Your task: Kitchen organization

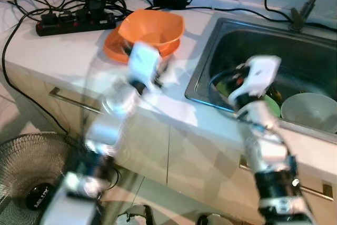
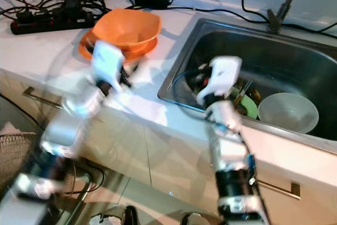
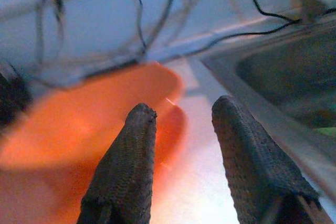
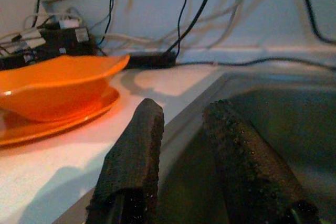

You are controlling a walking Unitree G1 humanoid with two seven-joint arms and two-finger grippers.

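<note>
Orange bowl (image 1: 152, 27) sits on its plate (image 1: 113, 48) on the table (image 1: 63, 51), just beside the sink (image 1: 221, 40); your left tool (image 3: 181, 156), spread and empty, hovers at the bowl. Your right tool (image 4: 184, 150), also spread, hangs over the sink's near rim. You've still a pale bowl (image 1: 310, 110) and green dishes (image 1: 271, 104) waiting inside it.

Left arm (image 1: 113, 125) motion-blurred, semi-transparent; hides near rim of orange plate (image 1: 113, 51). Orange bowl (image 3: 79, 124) smeared in left wrist view. Dishes under right gripper (image 2: 210, 85) in sink (image 2: 295, 61) indistinct. White bowl (image 1: 316, 110) and fan (image 1: 26, 167) cut by frame edge.
</note>
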